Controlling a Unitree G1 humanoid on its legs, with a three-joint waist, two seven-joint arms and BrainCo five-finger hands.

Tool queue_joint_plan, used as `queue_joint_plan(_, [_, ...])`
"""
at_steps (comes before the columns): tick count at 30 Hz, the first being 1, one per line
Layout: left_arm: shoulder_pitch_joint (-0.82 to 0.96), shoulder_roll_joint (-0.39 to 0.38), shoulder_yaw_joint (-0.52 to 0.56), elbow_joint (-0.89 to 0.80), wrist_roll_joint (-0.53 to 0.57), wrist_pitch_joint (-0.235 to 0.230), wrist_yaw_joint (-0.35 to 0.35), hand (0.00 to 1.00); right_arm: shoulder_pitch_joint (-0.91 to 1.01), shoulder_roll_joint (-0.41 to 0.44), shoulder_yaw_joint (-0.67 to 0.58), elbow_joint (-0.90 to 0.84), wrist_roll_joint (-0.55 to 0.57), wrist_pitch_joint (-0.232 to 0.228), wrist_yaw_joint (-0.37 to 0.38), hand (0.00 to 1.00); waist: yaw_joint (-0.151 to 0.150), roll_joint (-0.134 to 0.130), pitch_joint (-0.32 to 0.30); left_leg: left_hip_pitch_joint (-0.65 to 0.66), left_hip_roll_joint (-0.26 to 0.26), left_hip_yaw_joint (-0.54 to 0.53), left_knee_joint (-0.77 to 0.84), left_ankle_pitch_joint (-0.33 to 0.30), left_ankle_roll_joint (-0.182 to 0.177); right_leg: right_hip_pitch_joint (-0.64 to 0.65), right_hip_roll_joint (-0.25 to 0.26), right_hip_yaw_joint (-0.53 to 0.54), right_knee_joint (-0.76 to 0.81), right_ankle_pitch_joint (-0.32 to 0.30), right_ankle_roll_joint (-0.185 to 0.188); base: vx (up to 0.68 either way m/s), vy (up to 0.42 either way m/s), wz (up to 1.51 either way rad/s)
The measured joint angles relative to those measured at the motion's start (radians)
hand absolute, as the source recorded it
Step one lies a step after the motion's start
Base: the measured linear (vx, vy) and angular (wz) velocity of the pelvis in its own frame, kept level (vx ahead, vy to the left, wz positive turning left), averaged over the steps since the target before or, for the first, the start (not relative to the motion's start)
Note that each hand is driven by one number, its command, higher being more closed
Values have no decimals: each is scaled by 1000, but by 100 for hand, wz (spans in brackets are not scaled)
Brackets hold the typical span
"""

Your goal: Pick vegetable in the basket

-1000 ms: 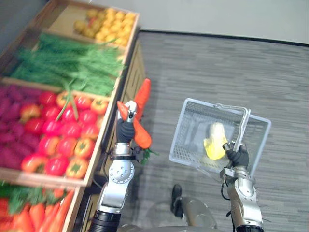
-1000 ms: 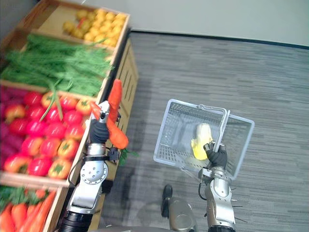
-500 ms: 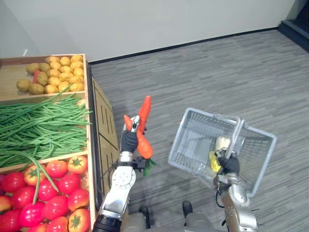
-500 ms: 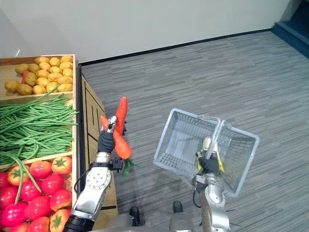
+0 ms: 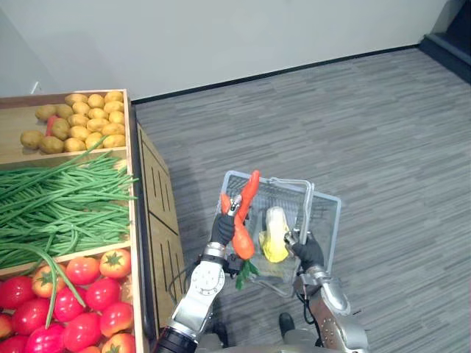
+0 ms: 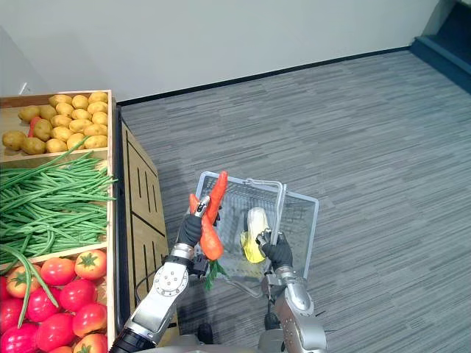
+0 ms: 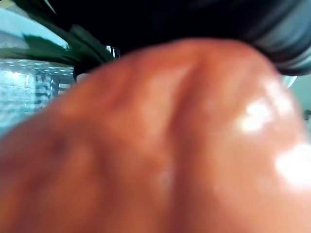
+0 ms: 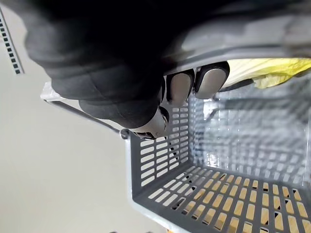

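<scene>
My left hand (image 5: 221, 229) is shut on a bunch of orange carrots (image 5: 242, 220) with green tops, held upright over the near left rim of the grey plastic basket (image 5: 325, 220). In the left wrist view, one carrot (image 7: 160, 145) sits very close to the camera. My right hand (image 5: 309, 252) is shut on the basket's handle (image 5: 305, 209) and holds the basket above the floor. The right wrist view shows its fingers (image 8: 187, 85) curled round the handle. A pale yellow vegetable (image 5: 274, 235) lies inside the basket.
A wooden display stand (image 5: 157, 213) runs along the left, holding potatoes (image 5: 73, 121), green beans (image 5: 59, 206) and tomatoes (image 5: 73, 294). Grey carpet (image 5: 383, 147) spreads to the right, up to a pale wall (image 5: 221, 37).
The basket and the carrots have come together: the basket swung left toward my left hand, and the carrots now stand over its rim instead of beside it. The camera also shifted.
</scene>
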Motion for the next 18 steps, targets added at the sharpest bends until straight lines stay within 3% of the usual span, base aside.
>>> queue_joint_plan(3, [-1, -1, -7, 62, 8, 12, 0, 100, 0, 0, 19, 0, 45, 0, 0, 100, -1, -5, -8, 19, 0, -1, -40, 21, -5, 0, 1, 0, 0, 0, 0, 0, 0, 0])
queue_joint_plan(4, [-3, -1, -7, 91, 18, 19, 1, 0, 0, -2, 28, 0, 66, 0, 0, 100, -4, -5, -9, 28, 1, -1, -58, 32, -5, 0, 2, -1, 0, 0, 0, 0, 0, 0])
queue_joint_plan(18, [-22, -2, -34, 261, 85, 50, 4, 0, 29, -24, 163, 0, 266, 1, 21, 100, -3, -12, -17, 102, 2, -8, -196, 109, -14, 18, 7, -12, -10, -1, 1, -16, -4, 1])
